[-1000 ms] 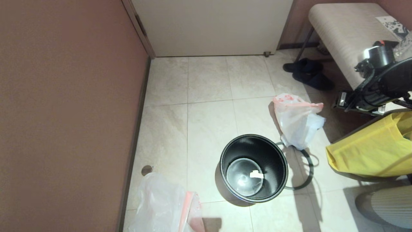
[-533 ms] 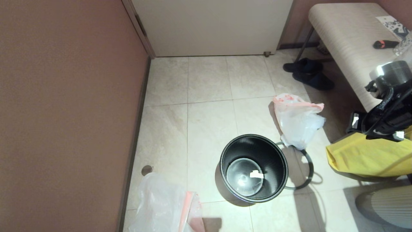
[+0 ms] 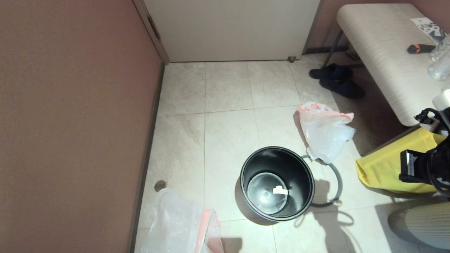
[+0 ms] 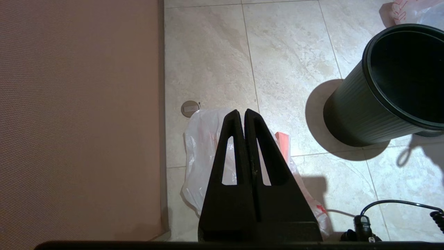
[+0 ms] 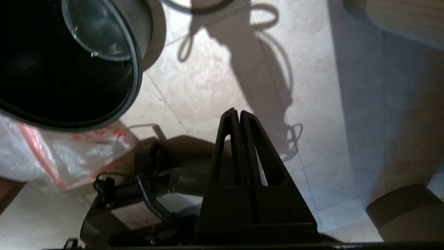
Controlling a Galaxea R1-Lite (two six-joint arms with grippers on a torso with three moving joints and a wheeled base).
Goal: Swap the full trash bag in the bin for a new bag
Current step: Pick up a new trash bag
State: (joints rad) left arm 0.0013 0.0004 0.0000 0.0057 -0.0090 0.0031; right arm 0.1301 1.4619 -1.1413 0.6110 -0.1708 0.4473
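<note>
Standing unlined, bin (image 3: pixel 277 183) waits; hoop (image 3: pixel 334 182) lies off at its 3 o'clock. Both grippers, left (image 4: pixel 244 113) and right (image 5: pixel 237 111), pinched closed, empty; neither holds a bag.

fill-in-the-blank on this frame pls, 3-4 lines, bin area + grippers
1. The bin stands upright with no ____ lining it.
2. The grey hoop lies on the ____ beside the bin.
3. Both the left gripper and the right gripper are ____.
4. The bag beyond the hoop has a ____ rim band.

Missing words: bag; floor; shut; pink-red
</note>
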